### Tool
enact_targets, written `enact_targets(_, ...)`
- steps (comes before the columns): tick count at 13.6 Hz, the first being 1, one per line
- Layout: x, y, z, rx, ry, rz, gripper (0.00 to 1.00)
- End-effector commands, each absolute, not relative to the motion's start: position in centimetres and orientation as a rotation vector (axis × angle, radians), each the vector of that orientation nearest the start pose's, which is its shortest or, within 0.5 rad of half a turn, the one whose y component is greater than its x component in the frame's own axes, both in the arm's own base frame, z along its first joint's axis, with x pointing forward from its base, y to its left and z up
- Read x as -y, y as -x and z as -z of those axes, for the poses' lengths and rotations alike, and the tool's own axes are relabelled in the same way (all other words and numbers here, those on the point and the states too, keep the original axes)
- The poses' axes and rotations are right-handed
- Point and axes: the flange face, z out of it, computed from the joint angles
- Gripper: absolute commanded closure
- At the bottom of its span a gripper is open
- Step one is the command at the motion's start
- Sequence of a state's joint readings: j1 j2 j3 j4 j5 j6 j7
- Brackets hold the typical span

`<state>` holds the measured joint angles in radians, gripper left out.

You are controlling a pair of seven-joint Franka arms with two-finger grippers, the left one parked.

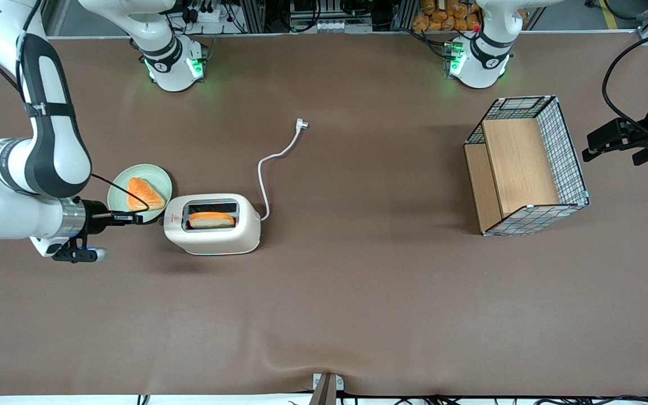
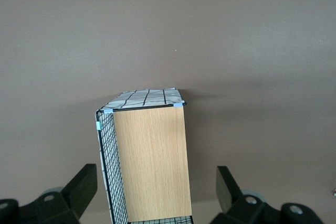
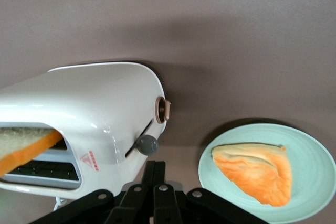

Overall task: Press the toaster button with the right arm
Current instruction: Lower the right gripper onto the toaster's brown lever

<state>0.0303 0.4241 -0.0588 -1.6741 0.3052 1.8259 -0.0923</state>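
- The toaster (image 1: 213, 224) stands on the brown tabletop (image 1: 358, 292), just ahead of the gripper (image 1: 133, 217); its narrow end with the red triangle mark (image 3: 89, 159) faces the fingertips.
- The toaster button (image 3: 146, 145) is a small grey nub at the top of a slanted slot in that end, directly in front of the gripper and close above its tips in the right wrist view.
- The gripper's two slim black fingers lie pressed together, holding nothing; closed like this they make one stiff poking point.
- The button looks like hard, smooth plastic, so there is nothing to grasp: the contact belongs on top of the nub, pushing down along the slot. Its rounded surface could let the tip slide off if it lands off-centre.
- The toaster shell is glossy and probably light, so a sideways shove may skate it across the tabletop rather than move the lever.
- A slice of bread (image 1: 211, 220) sits in one slot, apparently still raised, though the angle is shallow.
- A green plate (image 1: 158, 175) with another piece of toast (image 1: 144, 194) lies just beside the gripper, near its approach line.
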Motion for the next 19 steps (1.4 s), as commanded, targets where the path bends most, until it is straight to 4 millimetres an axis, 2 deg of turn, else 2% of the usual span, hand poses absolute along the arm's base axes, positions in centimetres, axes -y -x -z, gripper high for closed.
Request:
enact_targets(1, -1.3, -63.8, -33.0, -0.1, 2.815, -0.355, 1.0)
enact_targets(11, -3.0, -63.8, -30.9, -0.091, 2.809, -0.359, 1.0)
enact_targets(15, -2.9, -63.1, -29.4, -0.106, 2.811, -0.374, 1.0)
enact_targets(19, -2.8, -62.9, -29.5, -0.107, 2.806, -0.389, 1.0)
